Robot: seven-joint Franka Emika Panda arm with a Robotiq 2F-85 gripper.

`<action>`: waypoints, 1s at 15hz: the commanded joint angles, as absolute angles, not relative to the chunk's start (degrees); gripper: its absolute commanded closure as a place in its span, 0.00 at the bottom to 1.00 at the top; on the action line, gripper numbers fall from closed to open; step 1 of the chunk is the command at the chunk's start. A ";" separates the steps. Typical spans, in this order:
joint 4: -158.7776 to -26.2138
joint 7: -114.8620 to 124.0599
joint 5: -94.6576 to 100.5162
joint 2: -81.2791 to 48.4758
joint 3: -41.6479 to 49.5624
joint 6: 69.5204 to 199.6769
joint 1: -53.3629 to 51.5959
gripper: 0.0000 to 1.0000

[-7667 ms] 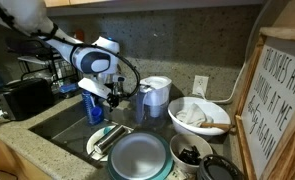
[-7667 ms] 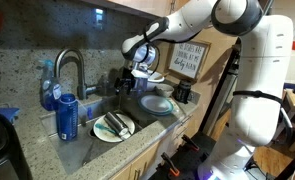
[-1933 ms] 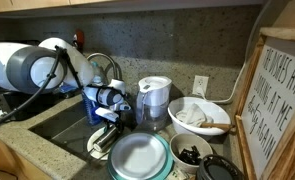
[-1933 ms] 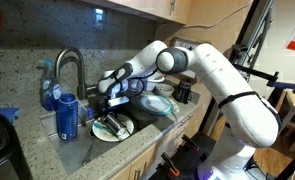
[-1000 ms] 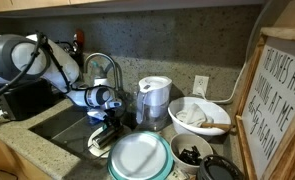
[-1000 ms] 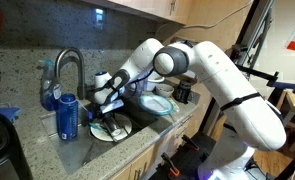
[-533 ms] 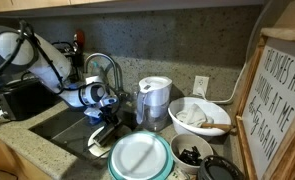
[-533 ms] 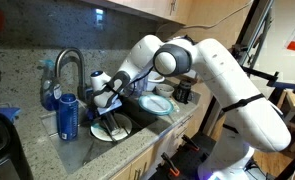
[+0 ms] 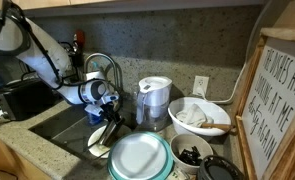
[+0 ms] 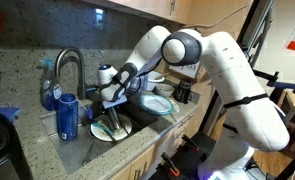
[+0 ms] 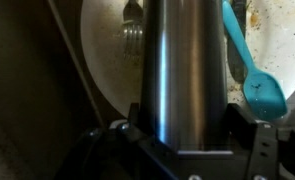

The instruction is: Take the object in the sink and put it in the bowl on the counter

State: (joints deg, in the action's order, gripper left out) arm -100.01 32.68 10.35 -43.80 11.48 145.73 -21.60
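The silver tumbler (image 11: 182,70) is seen in the wrist view between the fingers of the gripper (image 11: 179,138), over a white plate (image 11: 105,95), with a fork (image 11: 133,40) at its 10 o'clock and a teal spoon (image 11: 255,85) at its 3 o'clock. It is actually clamped. In an exterior view the tumbler is held low in the sink (image 9: 59,125), and the teal-rimmed plate (image 9: 140,157) is found on the counter (image 9: 32,165) at the gripper's 5 o'clock.

The white arm (image 10: 187,48) arches over and stretches down low, elbow high; the wrist (image 9: 91,92) is bent, tilting the gripper (image 9: 109,120) downward; in the wrist view both jaws sit against the tumbler (image 11: 182,70), clamping it.
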 commanded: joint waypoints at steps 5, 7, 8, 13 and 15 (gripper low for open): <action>-103.93 30.18 10.31 -35.78 9.54 144.18 -18.94 0.39; -103.68 29.98 10.21 -35.31 9.20 143.91 -18.61 0.39; -103.55 30.06 10.21 -35.21 9.04 143.76 -18.54 0.39; -103.22 30.34 10.55 -34.39 8.52 143.19 -18.54 0.39; -103.18 31.35 11.31 -33.92 8.94 142.74 -19.56 0.39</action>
State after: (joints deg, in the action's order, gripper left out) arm -101.96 31.57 10.34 -37.13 9.34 145.08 -19.22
